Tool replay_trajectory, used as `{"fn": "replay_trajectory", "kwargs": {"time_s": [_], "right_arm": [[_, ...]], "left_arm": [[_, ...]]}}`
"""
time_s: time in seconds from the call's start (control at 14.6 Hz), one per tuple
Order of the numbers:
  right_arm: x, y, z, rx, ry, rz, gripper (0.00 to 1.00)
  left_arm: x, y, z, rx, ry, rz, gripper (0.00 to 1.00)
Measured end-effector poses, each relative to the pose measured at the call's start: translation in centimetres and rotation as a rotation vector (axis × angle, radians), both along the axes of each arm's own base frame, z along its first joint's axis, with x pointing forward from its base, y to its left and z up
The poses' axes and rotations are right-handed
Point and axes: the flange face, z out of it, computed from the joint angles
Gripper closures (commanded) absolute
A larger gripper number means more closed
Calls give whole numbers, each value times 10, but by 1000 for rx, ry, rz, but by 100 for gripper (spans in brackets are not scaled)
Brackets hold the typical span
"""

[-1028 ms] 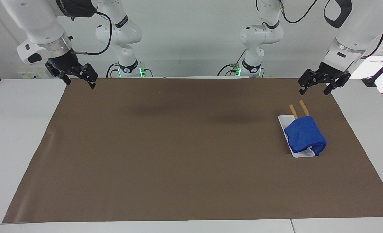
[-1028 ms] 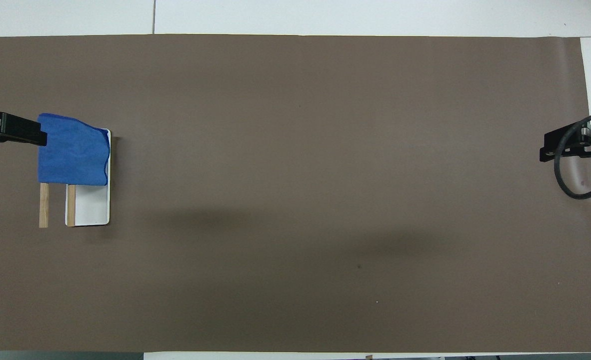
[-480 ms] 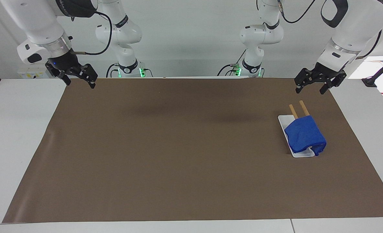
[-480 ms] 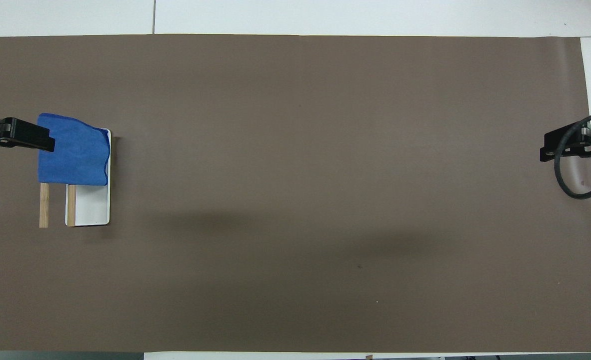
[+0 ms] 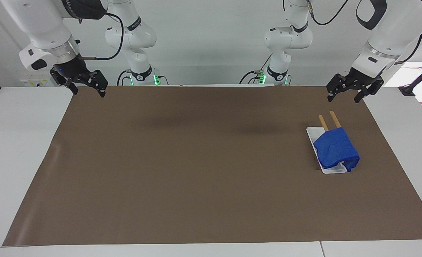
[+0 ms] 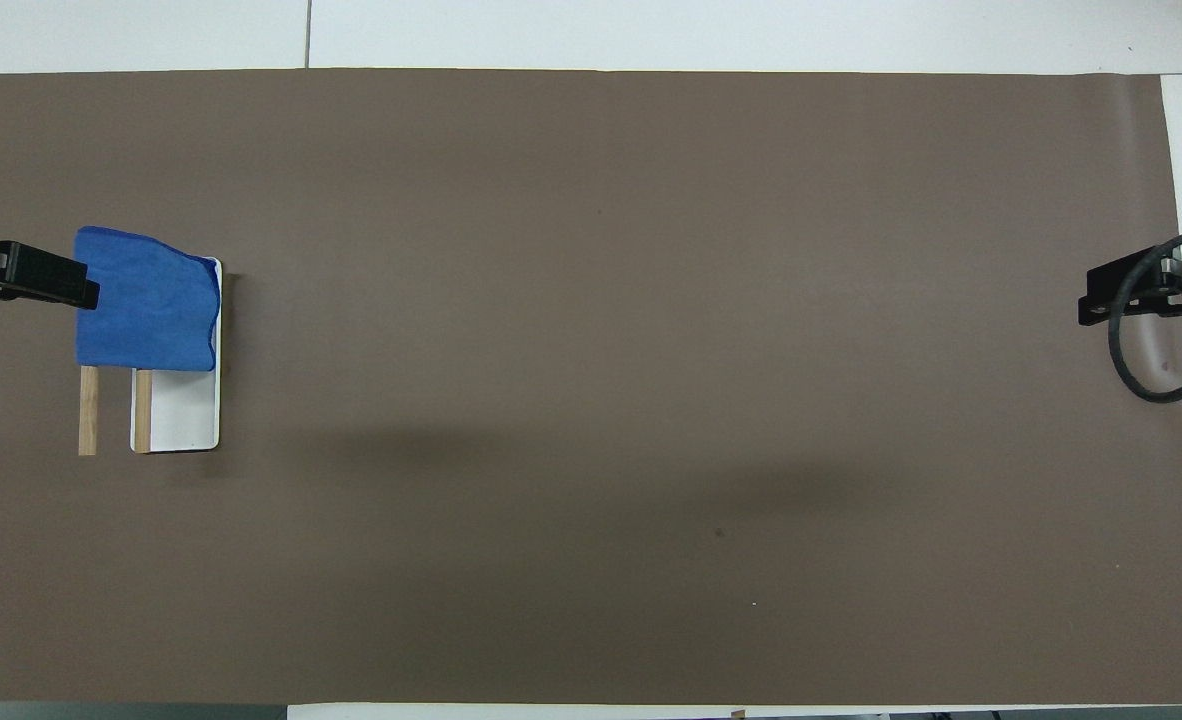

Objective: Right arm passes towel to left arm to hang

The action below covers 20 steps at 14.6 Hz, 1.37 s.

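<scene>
Two grippers hang open and empty, each up in the air over the middle of a short side of the brown mat (image 5: 196,171): the right gripper (image 5: 86,87) at the right arm's end, the left gripper (image 5: 343,93) at the left arm's end. The left one is the one near the towel rack (image 5: 327,122), though well clear of it.

The towel (image 5: 336,149) is draped over that rack's two wooden rails, above a white tray (image 6: 186,415), close to the mat's edge at the left arm's end of the worktop (image 5: 14,142). To my eye it already looks hung, and nothing touches it.

It looks soft, plush and light; I'd expect it to sag and fold the moment it is lifted, with no stiffness to steer by. The stitched hem or a bunched corner, such as the fold drooping off the rack's end farthest from the robots, seems the best place to pinch.

The mat is flat, matte and bare apart from the rack. White worktop shows around it, with pale walls all round.
</scene>
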Motion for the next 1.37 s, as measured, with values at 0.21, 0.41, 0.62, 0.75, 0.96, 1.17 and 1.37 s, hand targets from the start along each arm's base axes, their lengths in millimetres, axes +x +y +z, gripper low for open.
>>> {"fn": "replay_trajectory", "kwargs": {"time_s": [0.21,0.41,0.62,0.75,0.96,1.17,1.37], "right_arm": [[1,1,0,0,-5,1,0],[4,11,-4,-2,-22,2,0],[3,28,-4,-10,-23,7,0],[3,25,-3,-10,-25,1,0],[3,19,-3,-8,-25,16,0],[2,16,-3,-8,-17,15,0],[1,15,-2,-6,-14,45,0]], "left_arm": [[-6,-2,2,-1,1,-5,0],[-9,-11,2,-1,1,-18,0],[-9,-10,2,-1,2,-16,0],[-9,-9,2,-1,2,-13,0],[-8,-6,2,0,2,-7,0],[-9,-8,2,1,2,-10,0],[-9,-11,2,1,2,-16,0]]}}
